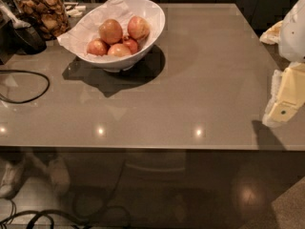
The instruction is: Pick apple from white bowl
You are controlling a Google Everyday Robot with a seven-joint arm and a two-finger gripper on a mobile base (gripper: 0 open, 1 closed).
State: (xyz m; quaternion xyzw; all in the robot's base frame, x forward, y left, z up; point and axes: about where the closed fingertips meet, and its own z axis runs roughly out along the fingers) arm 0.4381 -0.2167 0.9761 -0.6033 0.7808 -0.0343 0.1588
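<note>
The apple (110, 31) is the largest, golden yellow-orange one, lying on top of the pile in the white bowl (153, 14). The bowl stands at the back of the grey table (200, 70), left of centre, and is lined with crumpled white paper (83, 30). Several smaller, redder apples (137, 27) lie around the big one. My gripper (285, 101), a yellowish part below the white arm (293, 32), hangs at the right edge of the camera view, over the table's right side and far from the bowl.
A glass jar of brown snacks (44, 12) stands left of the bowl. A black object (27, 38) and a looped black cable (28, 87) lie at the far left. The table's front edge (143, 149) runs across the view, with floor cables (43, 218) below.
</note>
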